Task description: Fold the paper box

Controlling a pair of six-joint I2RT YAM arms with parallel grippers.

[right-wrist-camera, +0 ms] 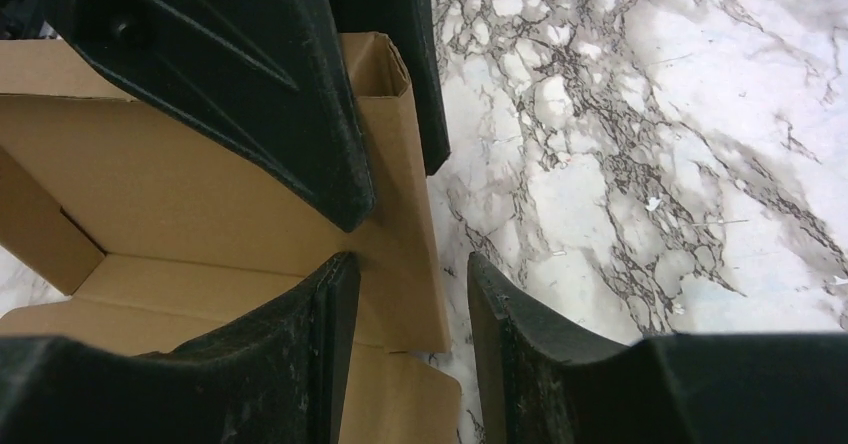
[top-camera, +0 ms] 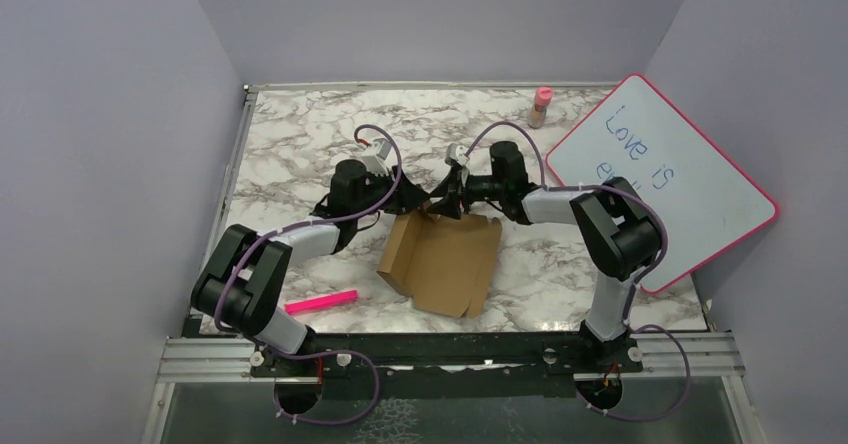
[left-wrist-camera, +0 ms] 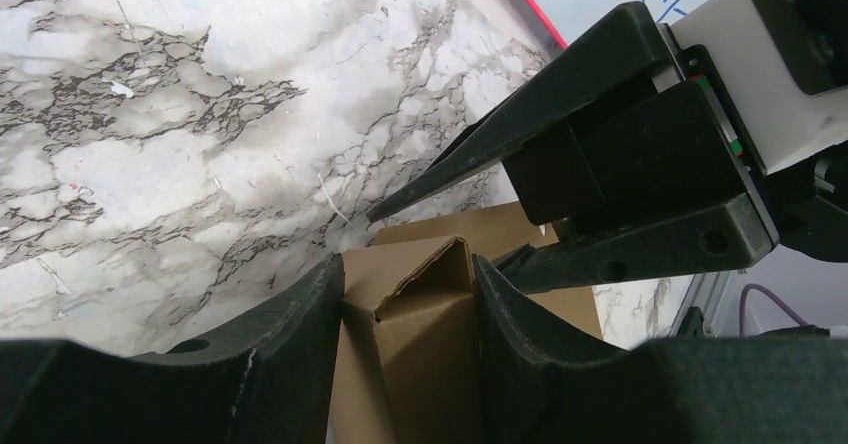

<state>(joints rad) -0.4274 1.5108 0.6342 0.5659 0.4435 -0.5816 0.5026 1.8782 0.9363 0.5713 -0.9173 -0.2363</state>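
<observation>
**Two grippers at one raised wall of the half-folded box**

The paper box (top-camera: 445, 264) lay on the marble table (top-camera: 300, 134), just left of the pink-framed whiteboard (top-camera: 690, 194) and not touching it. Its base was flat and its brown inside faced up. At least one wall stood upright at the end of the box where the two arms met.

The left gripper (top-camera: 418, 206) reached that wall from the side away from the whiteboard. In its wrist view the doubled-over cardboard filled the gap between its fingers (left-wrist-camera: 300, 334) and touched both, so it was clamped on the box wall. One finger was inside the box and the other outside.

The right gripper (top-camera: 452, 202) came in from the whiteboard's side, and its tips were close to the left gripper's on the same wall. Its jaws straddled the cardboard without pinching it. In its own wrist view, one finger (right-wrist-camera: 310, 344) lay against the inner face. A sliver of marble showed between the outer face and the other finger, so its jaws stood apart.

A pink marker (top-camera: 321, 302) lay on the table well left of the whiteboard, beyond the box. A small pink-capped bottle (top-camera: 541, 107) stood near the whiteboard's upper left edge.
</observation>
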